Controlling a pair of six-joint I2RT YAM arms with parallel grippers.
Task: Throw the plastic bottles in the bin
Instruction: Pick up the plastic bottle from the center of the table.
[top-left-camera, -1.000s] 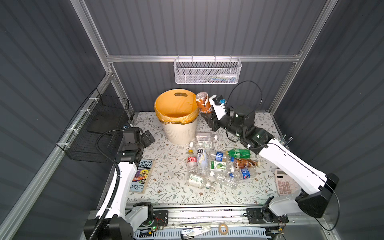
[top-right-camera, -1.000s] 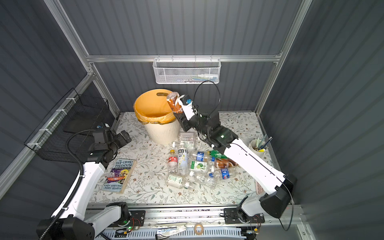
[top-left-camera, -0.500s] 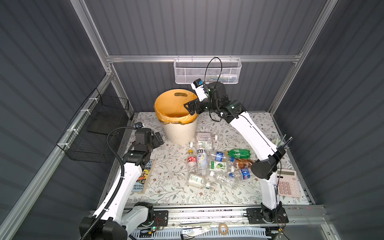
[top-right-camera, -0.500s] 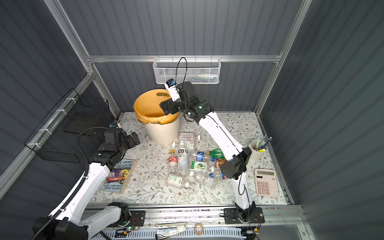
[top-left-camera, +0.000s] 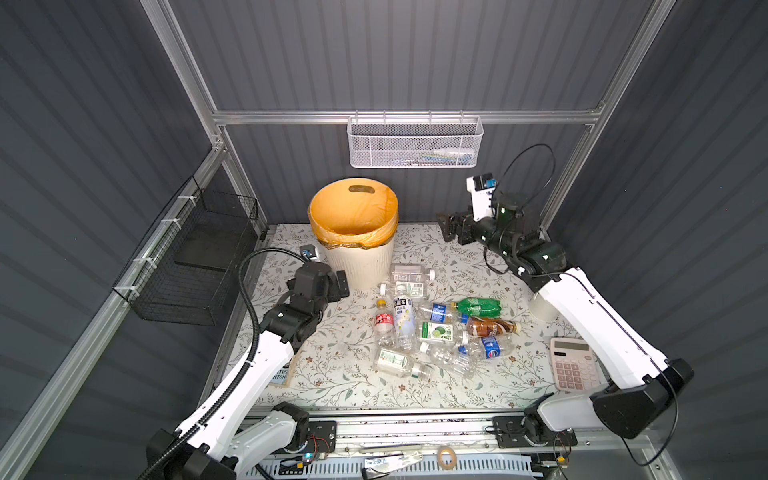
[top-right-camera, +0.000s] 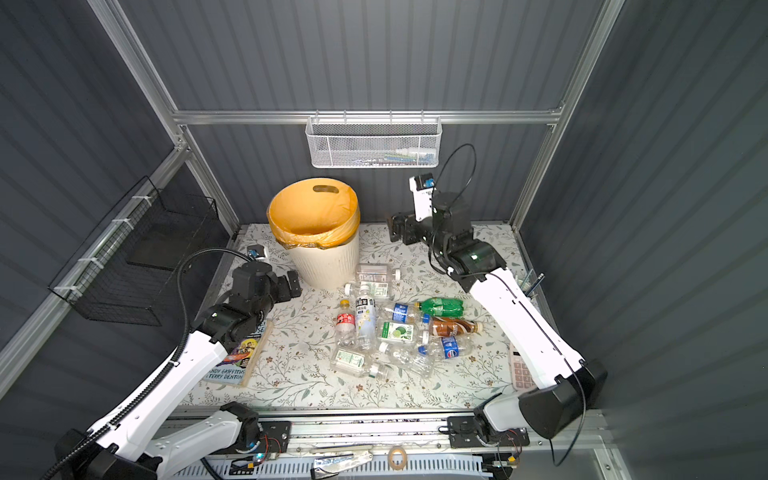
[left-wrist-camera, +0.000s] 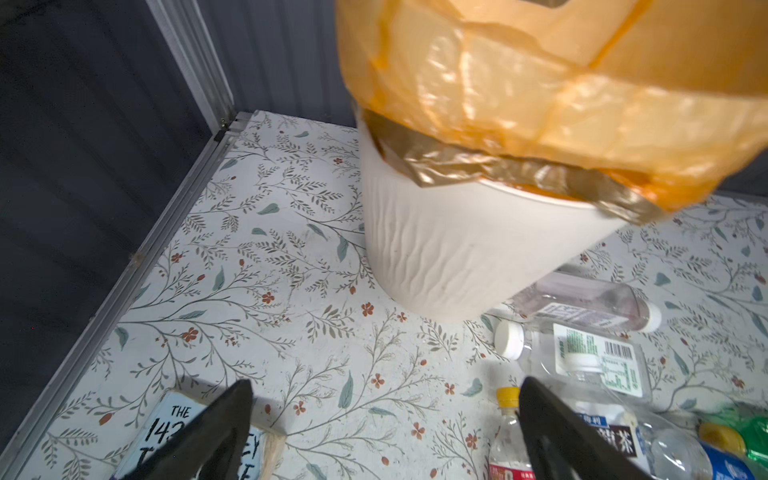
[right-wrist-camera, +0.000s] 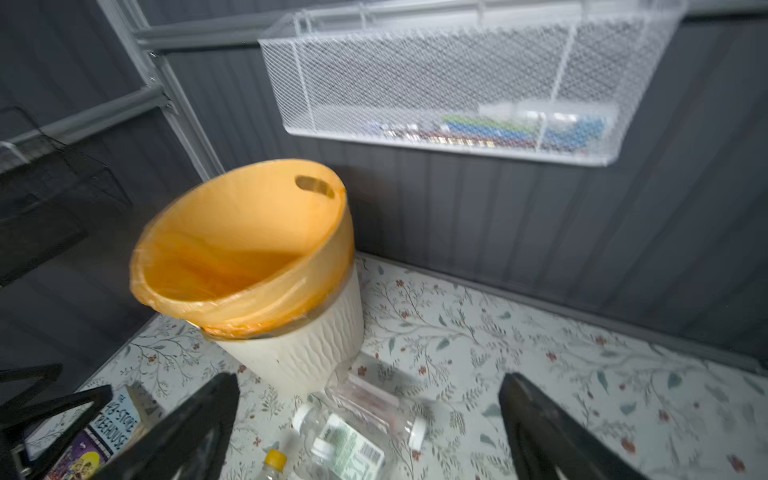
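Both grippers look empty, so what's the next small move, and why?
Probably move the left gripper, open and empty, right toward the bottles lying by the bin; the right gripper is drawing away from them.

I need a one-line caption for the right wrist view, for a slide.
Open right gripper facing the orange-lined bin, clear plastic bottles lying at its foot, white mesh basket hanging behind.

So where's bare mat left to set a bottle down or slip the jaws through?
Bare mat: between the book and the plastic bottles; the front strip from the book to the calculator; and behind the heap, from the bin along the back wall. Crowded: the middle, where bottles lie touching from the bin's base across toward the calculator.
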